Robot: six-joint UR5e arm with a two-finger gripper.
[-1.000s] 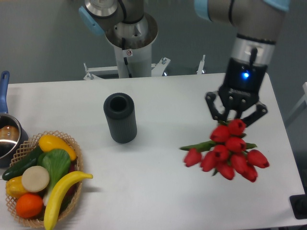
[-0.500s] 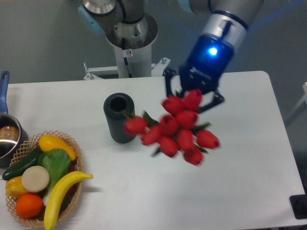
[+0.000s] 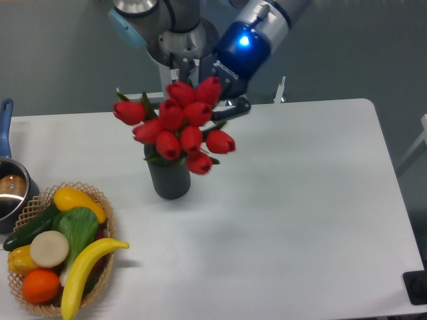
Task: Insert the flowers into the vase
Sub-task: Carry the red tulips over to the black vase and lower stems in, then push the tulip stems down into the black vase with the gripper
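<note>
1. A steel pot (image 3: 9, 189) and a basket (image 3: 100, 200) of fruit sit at the table's left edge, well apart from the work.
2. The vase (image 3: 169, 180) stands upright, its mouth hidden behind the flowers (image 3: 177, 127).
3. The gripper (image 3: 212, 90), up and to the right, pinches the bunch near the stems; the buds fan left and down, so the stems probably need tilting upright over the mouth.
</note>
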